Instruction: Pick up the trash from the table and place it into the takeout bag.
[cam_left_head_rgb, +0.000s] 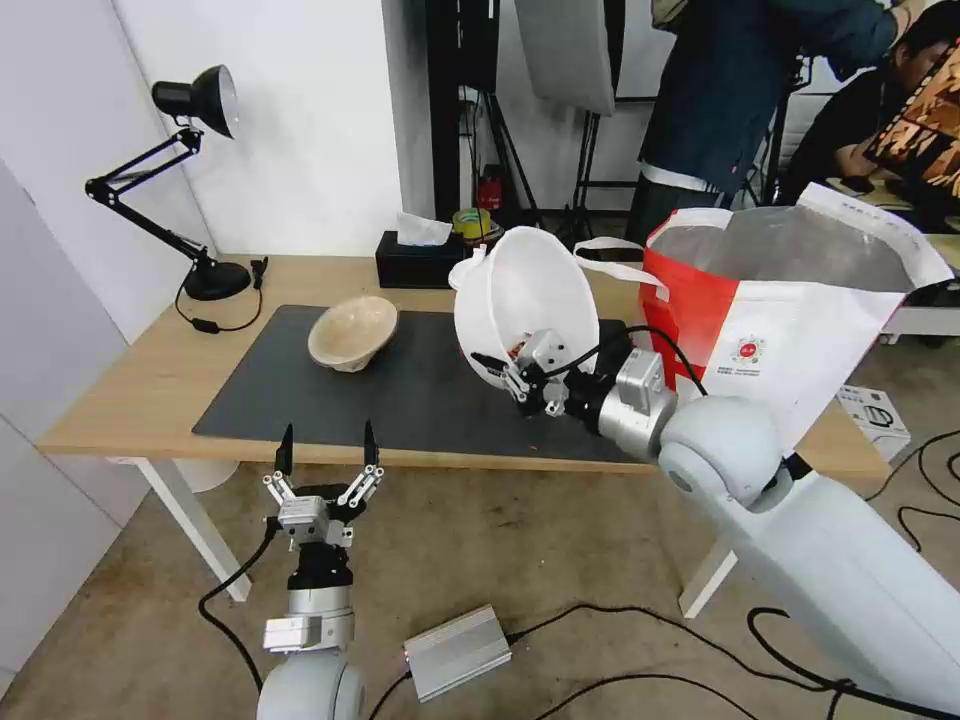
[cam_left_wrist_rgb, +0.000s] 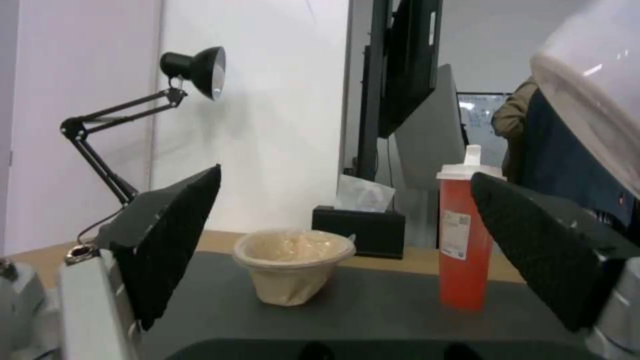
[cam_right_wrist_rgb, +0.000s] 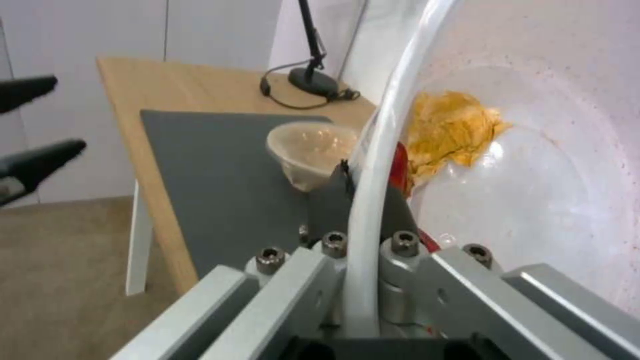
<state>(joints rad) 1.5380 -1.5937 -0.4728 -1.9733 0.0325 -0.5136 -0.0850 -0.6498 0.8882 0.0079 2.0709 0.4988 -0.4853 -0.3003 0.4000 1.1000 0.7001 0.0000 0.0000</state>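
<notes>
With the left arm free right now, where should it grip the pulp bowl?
On the rim, from above. The pulp bowl stands open-side up and tilted on the mat, its wall flaring too wide to span; the open left gripper could pinch the thin lip.

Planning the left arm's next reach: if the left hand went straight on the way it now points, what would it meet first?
Probably the shallow beige pulp bowl. The left hand, open and low at the table near edge, frames it almost centrally; the red drink cup stands nearer one finger. Depth is unclear.

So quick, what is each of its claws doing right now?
Left gripper: open, holding nothing, in front of the table's near edge.
Right gripper: closed on the large white bowl's rim, bowl tipped.
</notes>
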